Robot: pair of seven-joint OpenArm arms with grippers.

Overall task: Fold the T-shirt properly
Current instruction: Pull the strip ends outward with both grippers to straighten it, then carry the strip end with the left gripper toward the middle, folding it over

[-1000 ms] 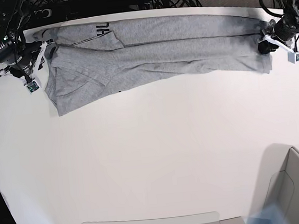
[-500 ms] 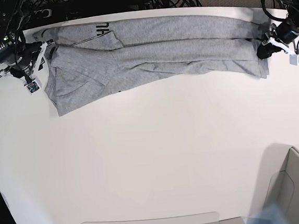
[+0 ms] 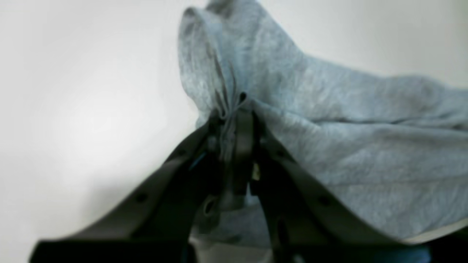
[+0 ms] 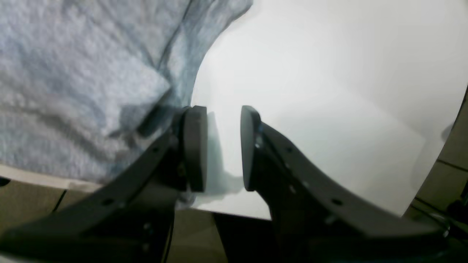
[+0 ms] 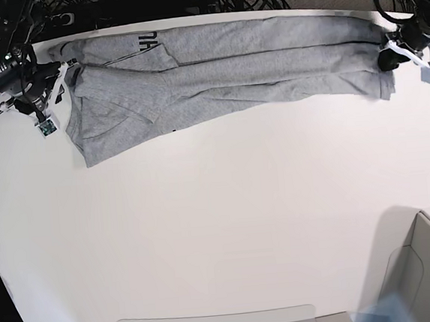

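Shirt pinched at one end
The left gripper (image 3: 234, 120) was clamped on the T-shirt (image 5: 222, 74); the right gripper (image 4: 218, 146) stood part-open, empty; shirt stretched along the table's (image 5: 221, 228) far edge.

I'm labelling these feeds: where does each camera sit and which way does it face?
Base: overhead, looking down on the table and T-shirt; both arms at the far corners.
Left wrist: behind the left tool, pinching a bunched shirt edge.
Right wrist: behind the right tool, parted over bare table beside the shirt.
Shared: all three show the T-shirt.
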